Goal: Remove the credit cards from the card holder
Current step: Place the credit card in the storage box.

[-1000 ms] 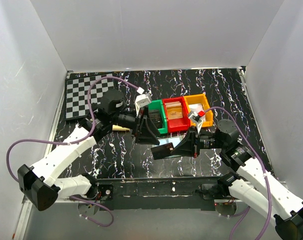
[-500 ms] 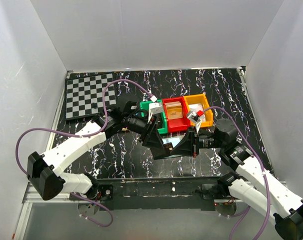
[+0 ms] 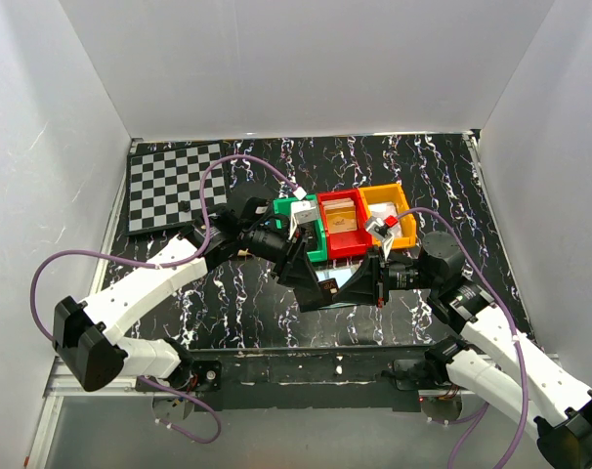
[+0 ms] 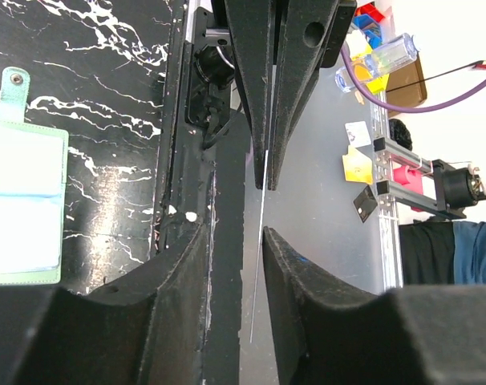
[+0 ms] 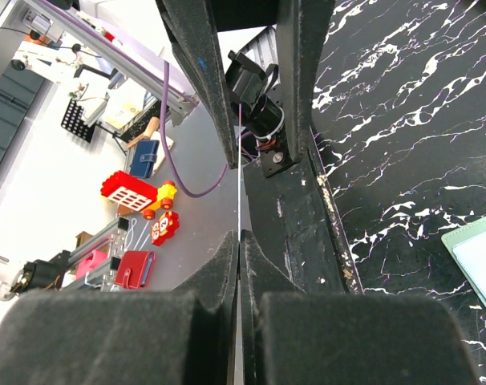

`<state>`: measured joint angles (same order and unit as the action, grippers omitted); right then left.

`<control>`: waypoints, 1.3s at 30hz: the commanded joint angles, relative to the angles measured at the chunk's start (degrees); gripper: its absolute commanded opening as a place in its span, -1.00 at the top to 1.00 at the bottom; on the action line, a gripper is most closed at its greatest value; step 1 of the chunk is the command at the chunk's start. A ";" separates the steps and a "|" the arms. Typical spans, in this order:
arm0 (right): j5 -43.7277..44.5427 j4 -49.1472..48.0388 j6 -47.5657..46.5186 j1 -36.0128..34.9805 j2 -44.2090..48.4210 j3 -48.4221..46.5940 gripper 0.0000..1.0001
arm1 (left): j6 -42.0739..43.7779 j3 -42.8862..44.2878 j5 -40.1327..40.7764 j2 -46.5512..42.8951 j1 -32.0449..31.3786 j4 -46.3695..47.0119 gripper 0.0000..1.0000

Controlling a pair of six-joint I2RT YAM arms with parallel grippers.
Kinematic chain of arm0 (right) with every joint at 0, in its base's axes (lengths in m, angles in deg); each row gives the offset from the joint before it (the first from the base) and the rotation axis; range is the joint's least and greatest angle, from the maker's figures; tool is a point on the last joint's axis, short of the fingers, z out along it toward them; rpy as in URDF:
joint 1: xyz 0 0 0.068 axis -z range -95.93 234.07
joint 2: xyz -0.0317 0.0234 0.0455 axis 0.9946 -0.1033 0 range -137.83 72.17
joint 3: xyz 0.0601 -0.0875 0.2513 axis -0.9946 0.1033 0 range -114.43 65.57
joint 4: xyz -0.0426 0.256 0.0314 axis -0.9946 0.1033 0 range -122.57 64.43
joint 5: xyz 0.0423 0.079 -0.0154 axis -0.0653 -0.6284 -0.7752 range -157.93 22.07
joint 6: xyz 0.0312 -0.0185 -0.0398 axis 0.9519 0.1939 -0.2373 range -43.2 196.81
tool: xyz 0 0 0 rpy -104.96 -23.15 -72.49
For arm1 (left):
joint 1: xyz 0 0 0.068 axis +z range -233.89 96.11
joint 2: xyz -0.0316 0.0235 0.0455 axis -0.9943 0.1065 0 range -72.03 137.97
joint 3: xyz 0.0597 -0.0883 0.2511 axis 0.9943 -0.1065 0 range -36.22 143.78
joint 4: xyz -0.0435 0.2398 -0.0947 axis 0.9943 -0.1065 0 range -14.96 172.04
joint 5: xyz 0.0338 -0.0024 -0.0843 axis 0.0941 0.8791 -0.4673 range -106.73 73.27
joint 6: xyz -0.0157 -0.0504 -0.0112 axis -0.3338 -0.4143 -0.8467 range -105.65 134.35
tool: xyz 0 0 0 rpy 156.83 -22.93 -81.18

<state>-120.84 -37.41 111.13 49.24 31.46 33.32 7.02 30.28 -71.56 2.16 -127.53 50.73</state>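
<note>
Dark credit card [image 3: 320, 291] held off table near open card holder [image 4: 26, 208], pinched tight in right gripper [image 5: 240, 241]; left gripper [image 4: 235, 237] part-open, straddling card's free end, contact unclear. Card likely thin, stiff, slick, light: grip flat faces near edge.

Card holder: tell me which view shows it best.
Left wrist: the card holder lies open, both pale-blue panels and tab visible. Right wrist shows only a corner; top external shows barely a sliver.

1. White walls [image 3: 306, 59] left, back and right, evenly lit.
2. Black, white-veined tabletop [image 3: 443, 166] fills the middle of the overhead frame.
3. Checkerboard [image 3: 164, 186] lies flat, upper left.
4. Dark mounting bar [image 3: 306, 369] runs along the bottom.
5. Wrist views: grey floor [image 4: 323, 241] past the table edge.
</note>
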 commanded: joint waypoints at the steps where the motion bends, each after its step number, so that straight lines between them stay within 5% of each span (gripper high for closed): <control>1: -1.06 -3.07 0.21 0.11 0.45 -1.76 0.97 | 1.27 2.58 0.07 -2.39 -0.22 -0.07 0.42; 4: -1.15 -3.07 0.22 0.11 0.45 -1.76 0.97 | 1.18 2.67 -0.10 -2.30 -0.22 -0.07 0.49; 14: -1.41 -3.07 0.30 0.11 0.45 -1.76 0.97 | 0.74 2.76 -0.45 -2.47 -0.22 0.55 0.25; 24: -1.24 -3.24 0.21 0.11 0.37 -1.59 0.97 | 1.09 1.62 -1.34 -2.74 -0.22 0.72 0.60; 29: -0.45 -2.55 0.04 0.11 0.19 -1.76 0.97 | 1.71 1.79 0.59 -3.18 -0.22 0.81 1.00; 33: 5.25 3.41 -1.71 0.11 0.89 -2.81 0.18 | 0.83 2.23 8.31 -3.97 -0.22 0.73 1.00; 39: 16.76 13.35 -3.30 0.29 3.70 -4.75 -0.24 | -0.84 2.23 17.20 -5.55 2.15 0.46 1.00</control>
<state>-112.80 -30.33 109.49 49.35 32.82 32.33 7.19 31.04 -61.76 -0.29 -127.20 50.91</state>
